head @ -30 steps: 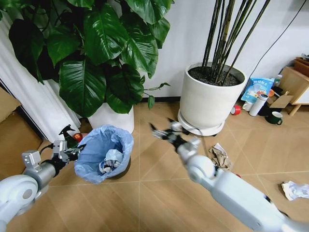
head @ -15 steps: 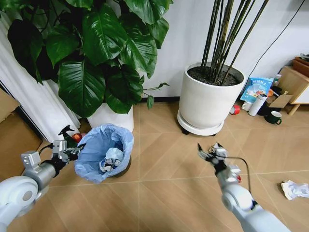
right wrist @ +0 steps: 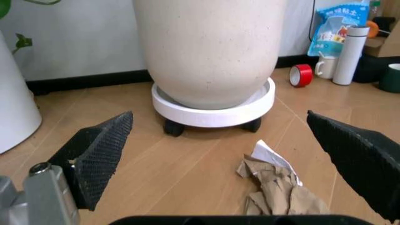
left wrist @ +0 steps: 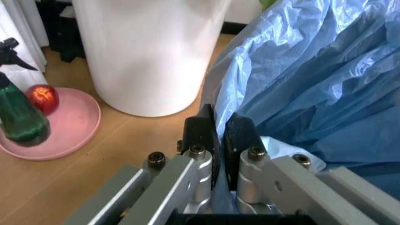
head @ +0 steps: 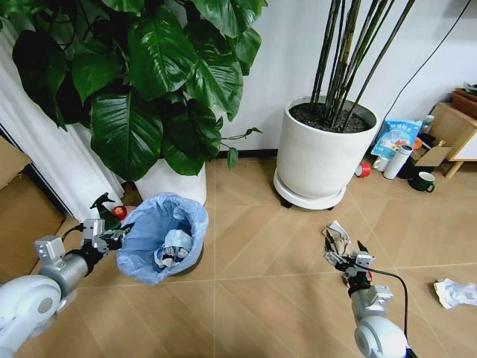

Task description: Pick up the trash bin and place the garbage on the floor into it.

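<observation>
Brown paper [head: 340,240] by white pot [head: 322,153] | right fingers [right wrist: 97,157] wide, empty | left fingers [left wrist: 201,133] pinch bin [head: 165,237]

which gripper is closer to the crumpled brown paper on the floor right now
Right. The right gripper hangs open just short of the brown paper, by the wheeled pot. The left gripper is far across the floor, clamped on the trash bin's bag rim.

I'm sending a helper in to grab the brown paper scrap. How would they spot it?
Find the big white pot holding tall thin stems, on a wheeled base. On the floor just in front lies the crumpled brown paper, by the open right gripper. The other scrap nearby is white.
</observation>
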Robot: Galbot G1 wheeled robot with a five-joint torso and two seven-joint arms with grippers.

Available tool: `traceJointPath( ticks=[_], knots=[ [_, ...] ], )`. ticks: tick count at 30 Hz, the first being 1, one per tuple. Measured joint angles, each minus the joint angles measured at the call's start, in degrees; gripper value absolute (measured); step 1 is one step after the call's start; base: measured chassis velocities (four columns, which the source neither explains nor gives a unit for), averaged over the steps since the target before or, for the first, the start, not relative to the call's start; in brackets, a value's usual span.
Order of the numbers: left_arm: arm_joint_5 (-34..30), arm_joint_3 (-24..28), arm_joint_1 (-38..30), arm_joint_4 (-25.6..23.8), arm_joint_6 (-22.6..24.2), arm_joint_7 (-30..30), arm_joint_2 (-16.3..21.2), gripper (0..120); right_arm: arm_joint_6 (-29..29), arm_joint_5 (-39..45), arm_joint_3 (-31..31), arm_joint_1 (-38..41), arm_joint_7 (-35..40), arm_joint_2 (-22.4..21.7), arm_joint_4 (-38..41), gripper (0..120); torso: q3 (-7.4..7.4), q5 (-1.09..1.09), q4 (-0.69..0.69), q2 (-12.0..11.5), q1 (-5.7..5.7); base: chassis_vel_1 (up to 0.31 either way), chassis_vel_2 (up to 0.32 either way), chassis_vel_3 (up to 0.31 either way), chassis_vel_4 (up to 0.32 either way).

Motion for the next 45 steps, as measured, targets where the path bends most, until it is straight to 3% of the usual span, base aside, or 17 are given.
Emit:
traceJointPath(
  ticks=[17,45],
  knots=[
    [1.1,0.2,0.8,-0.6,-0.1,0.1,-1.3,0,0.8,-0.3,0.5,-0.7,-0.9,0.5,-1.3,100,0.0,-0.01,0.0,0.0,0.0,-0.01,-0.012,0.009,0.01],
    [1.7,0.2,1.4,-1.1,-0.2,0.2,-1.9,0,1.4,-0.7,0.7,-1.1,-1.0,0.3,-1.2,100,0.0,0.0,-0.01,0.0,0.0,-0.136,-0.139,0.139,0.136]
  ],
)
